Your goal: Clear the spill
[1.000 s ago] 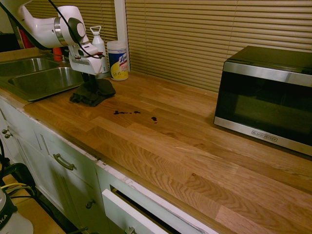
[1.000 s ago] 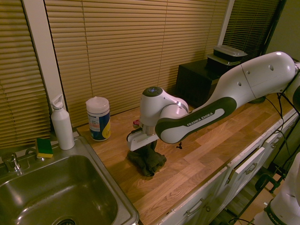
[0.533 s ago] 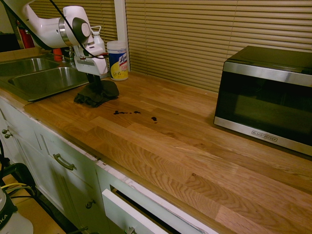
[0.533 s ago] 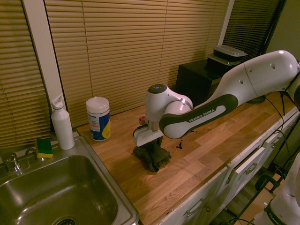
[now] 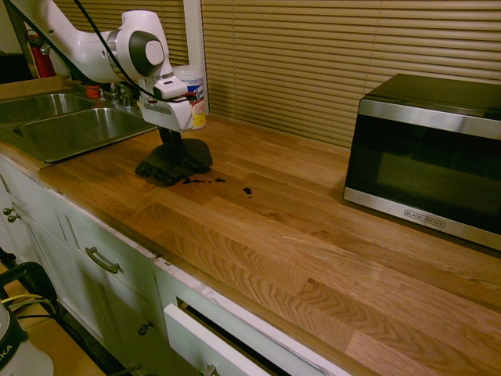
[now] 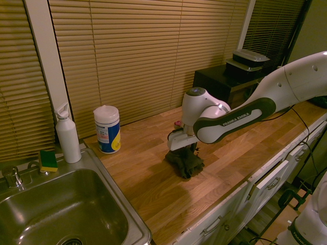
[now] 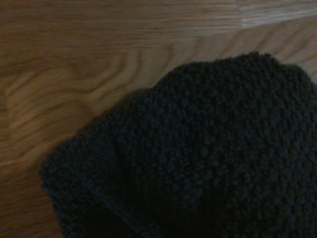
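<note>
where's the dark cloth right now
In the first exterior view, the dark cloth lies on the wooden counter under the gripper, right of the sink, just left of the spill.

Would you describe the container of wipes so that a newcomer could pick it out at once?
Start at the stainless steel sink and look to the wooden countertop beside it. Near the window blinds stands the wipes canister, a squat cylinder. Its blue-and-yellow label sets it apart from the slimmer, plain white bottle next to it.

Cloth [image 5: 174, 161] on countertop [image 5: 313, 258], between sink [image 5: 78, 129] and microwave [image 5: 430, 157].
</note>
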Motion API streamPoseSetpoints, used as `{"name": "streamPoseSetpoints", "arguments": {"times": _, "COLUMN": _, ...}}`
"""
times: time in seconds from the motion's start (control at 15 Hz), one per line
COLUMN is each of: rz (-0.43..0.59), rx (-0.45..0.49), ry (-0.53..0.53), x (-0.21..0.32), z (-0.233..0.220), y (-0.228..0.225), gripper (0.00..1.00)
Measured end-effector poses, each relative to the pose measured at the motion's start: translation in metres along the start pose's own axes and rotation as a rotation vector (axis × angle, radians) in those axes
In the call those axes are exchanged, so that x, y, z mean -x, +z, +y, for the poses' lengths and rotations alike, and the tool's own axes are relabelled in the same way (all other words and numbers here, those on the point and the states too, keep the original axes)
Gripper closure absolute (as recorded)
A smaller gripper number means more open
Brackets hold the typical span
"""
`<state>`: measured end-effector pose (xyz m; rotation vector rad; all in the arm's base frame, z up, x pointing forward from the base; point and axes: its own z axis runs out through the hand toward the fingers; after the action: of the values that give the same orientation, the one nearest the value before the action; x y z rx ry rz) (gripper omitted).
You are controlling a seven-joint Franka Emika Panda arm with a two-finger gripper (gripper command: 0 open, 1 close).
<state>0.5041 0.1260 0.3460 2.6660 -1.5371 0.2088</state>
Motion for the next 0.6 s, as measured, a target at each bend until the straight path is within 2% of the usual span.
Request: {"name": "streamPoseSetpoints", "arguments": {"times": 0.6, "rz": -0.032, "rx": -0.023, "ry": 0.171, "x": -0.081, "z": 0.059, "y": 0.012, "gripper": 1.0}}
